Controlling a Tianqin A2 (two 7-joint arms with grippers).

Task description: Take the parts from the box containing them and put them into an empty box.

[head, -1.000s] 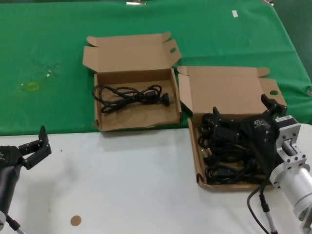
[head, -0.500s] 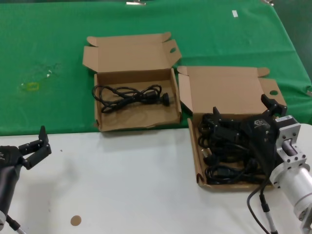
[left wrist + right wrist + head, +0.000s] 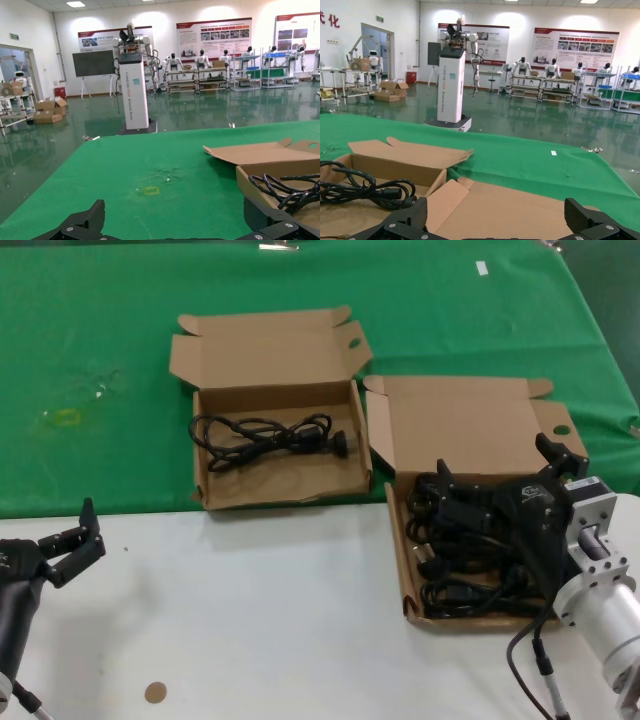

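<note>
Several black power cords (image 3: 465,545) lie piled in the larger brown box (image 3: 470,425) at the right. My right gripper (image 3: 493,458) hovers open just above that pile, near the raised lid (image 3: 520,215), with nothing between its fingers. The smaller brown box (image 3: 265,350), to the left on the green cloth, holds one coiled cord (image 3: 265,437); the right wrist view shows that cord (image 3: 365,190) too. My left gripper (image 3: 68,528) stays open over the white table at the near left, well away from both boxes. Its wrist view catches the smaller box (image 3: 260,152) and the cord (image 3: 285,187).
A green cloth (image 3: 100,340) covers the far half of the table, with a yellowish mark (image 3: 60,418) at its left. The near half is a white tabletop (image 3: 250,620) with a small brown disc (image 3: 154,692). The two boxes stand close together, both lids up.
</note>
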